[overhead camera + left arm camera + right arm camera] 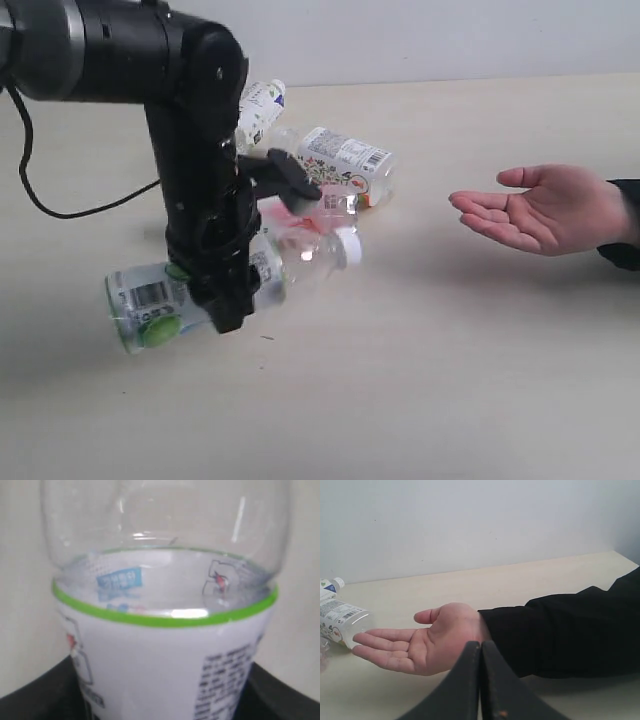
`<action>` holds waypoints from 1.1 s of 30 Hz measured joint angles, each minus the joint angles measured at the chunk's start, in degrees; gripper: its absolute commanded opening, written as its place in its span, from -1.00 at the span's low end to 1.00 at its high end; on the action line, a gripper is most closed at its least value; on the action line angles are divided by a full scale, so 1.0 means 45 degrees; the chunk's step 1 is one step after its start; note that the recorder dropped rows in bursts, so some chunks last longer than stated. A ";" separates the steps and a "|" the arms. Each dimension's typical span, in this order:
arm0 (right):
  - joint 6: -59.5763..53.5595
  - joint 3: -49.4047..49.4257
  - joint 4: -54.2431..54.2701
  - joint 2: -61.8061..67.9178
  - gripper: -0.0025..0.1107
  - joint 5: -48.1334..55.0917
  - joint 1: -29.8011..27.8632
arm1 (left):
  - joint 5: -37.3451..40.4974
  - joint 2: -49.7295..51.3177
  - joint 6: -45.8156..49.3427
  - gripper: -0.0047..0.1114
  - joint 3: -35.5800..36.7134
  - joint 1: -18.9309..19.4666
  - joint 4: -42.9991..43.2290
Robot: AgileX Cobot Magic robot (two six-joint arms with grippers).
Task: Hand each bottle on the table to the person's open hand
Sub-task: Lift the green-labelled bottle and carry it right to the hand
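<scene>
My left gripper (pixel 228 296) is shut on the white-green bottle (pixel 160 300), which lies sideways in its grip with the white cap (pixel 347 247) pointing toward the person's open hand (pixel 545 208). In the left wrist view this bottle (pixel 165 645) fills the frame between the black jaws of the left gripper (pixel 165 692). Behind it lie the pink-white bottle (pixel 300 213), partly hidden, the white floral bottle (pixel 345 160) and the dark-print bottle (pixel 262 104). My right gripper (pixel 481 652) is shut on nothing, well back from the open hand (pixel 422 642). It is out of the exterior view.
The pale table (pixel 450 380) stretches between the bottles and the hand. A dark sleeve (pixel 565 630) runs back from the wrist. The left arm's black cable (pixel 60 210) trails at the far left. The floral bottle (pixel 340 620) lies beyond the hand's fingertips.
</scene>
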 measured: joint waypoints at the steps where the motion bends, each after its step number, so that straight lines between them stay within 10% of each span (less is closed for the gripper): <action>1: 0.0000 0.0000 0.0000 0.0000 -0.96 0.0000 0.0000 | 0.0027 -0.0192 -0.1345 -0.92 -0.0329 -0.0211 -0.0105; 9: 0.0000 0.0000 0.0000 0.0000 -0.96 0.0000 0.0000 | -0.1371 -0.0747 -0.8375 -0.92 -0.3253 -0.1742 -0.4504; 23: 0.0000 0.0000 0.0000 0.0000 -0.96 0.0000 0.0000 | -0.8484 0.0734 -1.0227 -0.92 -0.3585 -0.2406 -1.0426; 33: 0.0000 0.0000 0.0000 0.0000 -0.96 0.0000 0.0000 | -0.9994 0.2727 -0.8635 -0.92 -0.3585 -0.2406 -1.2719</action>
